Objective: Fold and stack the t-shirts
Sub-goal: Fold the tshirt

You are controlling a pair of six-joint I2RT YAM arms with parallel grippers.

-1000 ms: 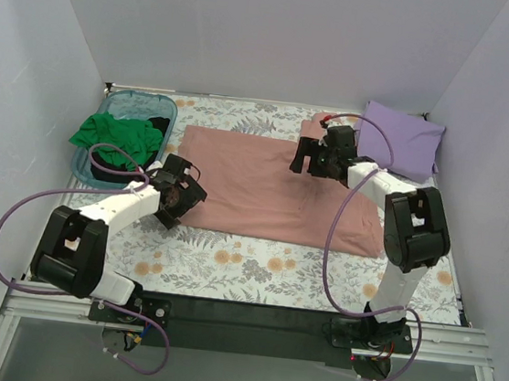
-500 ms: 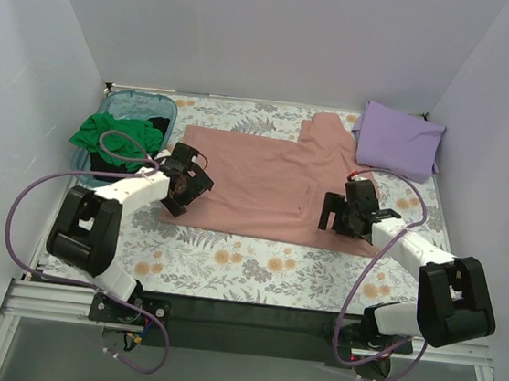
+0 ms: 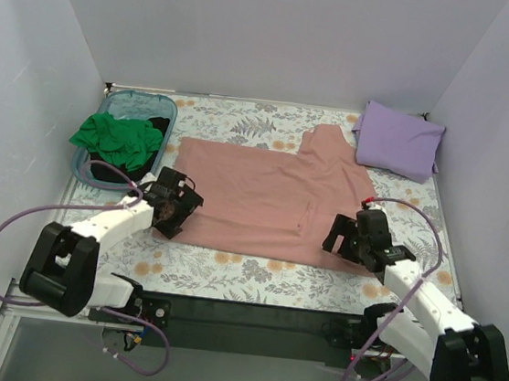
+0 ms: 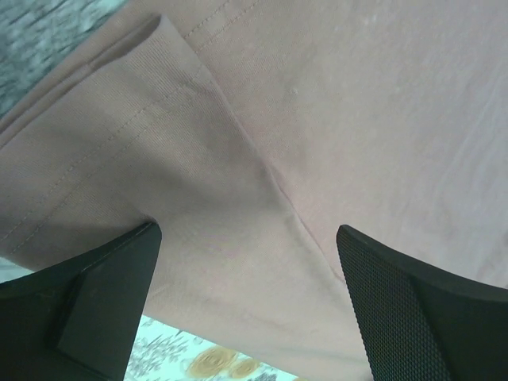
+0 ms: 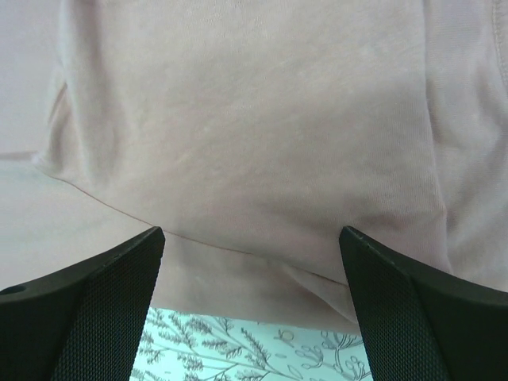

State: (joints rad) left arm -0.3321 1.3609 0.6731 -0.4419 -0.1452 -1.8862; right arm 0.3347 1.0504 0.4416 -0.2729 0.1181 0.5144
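The salmon-pink t-shirt (image 3: 263, 192) lies spread flat on the floral table cover, one sleeve sticking out at the far right. My left gripper (image 3: 179, 208) is open over the shirt's near left corner; the left wrist view shows the folded pink cloth (image 4: 262, 159) between its wide-apart fingers. My right gripper (image 3: 348, 241) is open over the near right corner; its wrist view shows pink cloth (image 5: 254, 143) and the hem edge. A folded lavender t-shirt (image 3: 398, 139) lies at the far right. A green t-shirt (image 3: 118, 136) and a black one (image 3: 158, 124) lie in the tub.
The translucent teal tub (image 3: 136, 100) stands at the far left corner. Pale walls close in the table on three sides. The floral cover (image 3: 255, 269) shows along the near edge, in front of the shirt.
Both grippers are now at the shirt's near corners; the right one travelled from the far sleeve. The shirt's near edge now lies closer to the front, the sleeve spread out.
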